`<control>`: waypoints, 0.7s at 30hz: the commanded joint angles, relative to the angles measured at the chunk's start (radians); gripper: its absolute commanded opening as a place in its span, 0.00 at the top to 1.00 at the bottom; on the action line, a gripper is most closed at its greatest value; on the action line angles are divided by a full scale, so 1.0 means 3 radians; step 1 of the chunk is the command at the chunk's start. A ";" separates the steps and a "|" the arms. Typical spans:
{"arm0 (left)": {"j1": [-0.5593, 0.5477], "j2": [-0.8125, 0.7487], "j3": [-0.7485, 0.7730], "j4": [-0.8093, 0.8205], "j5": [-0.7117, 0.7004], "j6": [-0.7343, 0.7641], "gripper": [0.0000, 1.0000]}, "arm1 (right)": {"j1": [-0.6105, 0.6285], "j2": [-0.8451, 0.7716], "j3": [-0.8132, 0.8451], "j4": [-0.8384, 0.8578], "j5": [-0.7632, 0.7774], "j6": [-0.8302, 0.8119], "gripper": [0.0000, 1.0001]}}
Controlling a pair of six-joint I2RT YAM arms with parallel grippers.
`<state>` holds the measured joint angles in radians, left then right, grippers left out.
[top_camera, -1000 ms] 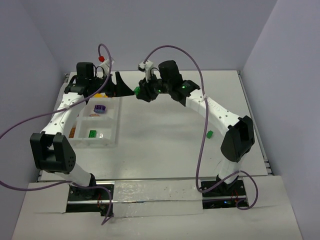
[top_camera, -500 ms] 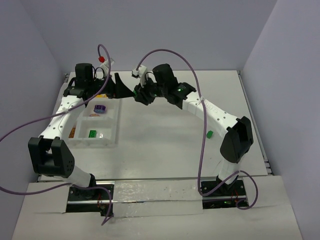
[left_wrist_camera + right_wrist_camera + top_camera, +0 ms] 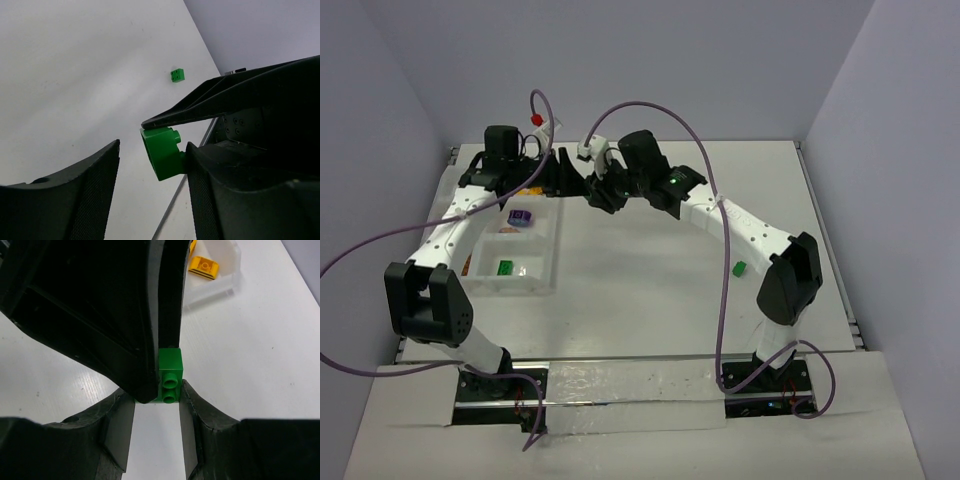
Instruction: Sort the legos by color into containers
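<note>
A green brick (image 3: 170,371) sits between the tips of my right gripper (image 3: 157,396), which is shut on it above the table at the back. My left gripper (image 3: 154,149) is open around the same brick (image 3: 162,152). One of its fingers (image 3: 210,170) touches the brick and the other stands apart. In the top view the two grippers meet, left (image 3: 565,172) and right (image 3: 592,190), just right of the clear divided tray (image 3: 548,255); the brick is hidden there. The tray holds a purple piece (image 3: 519,217), a green piece (image 3: 505,267) and a yellow piece (image 3: 202,266).
A small loose green piece (image 3: 740,268) lies on the table on the right, beside the right arm; it also shows in the left wrist view (image 3: 177,75). An orange piece (image 3: 465,265) is at the tray's left edge. Purple cables arc over both arms.
My right gripper still holds the green brick and has barely moved. The left gripper has shifted a little right, so its open fingers now flank the brick.
</note>
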<state>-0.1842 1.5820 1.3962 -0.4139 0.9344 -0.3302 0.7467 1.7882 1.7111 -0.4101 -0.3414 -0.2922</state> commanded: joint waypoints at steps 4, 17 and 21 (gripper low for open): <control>-0.0053 0.0112 0.0131 -0.0011 0.0091 0.0020 0.61 | 0.0095 -0.0014 0.0192 0.0193 0.0021 -0.0069 1.00; 0.0374 -0.0161 -0.0044 -0.0638 0.0048 0.0555 1.00 | 0.0010 -0.0169 0.0026 0.0035 0.0318 -0.0053 0.05; 0.0732 -0.0506 -0.0213 -0.0930 -0.0284 0.1109 1.00 | -0.0219 -0.0486 -0.0345 -0.0061 0.0278 -0.0025 0.00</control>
<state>-0.0482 1.5521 1.3539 -0.5911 0.9288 -0.1668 0.7439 1.7709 1.6709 -0.4142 -0.2730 -0.3084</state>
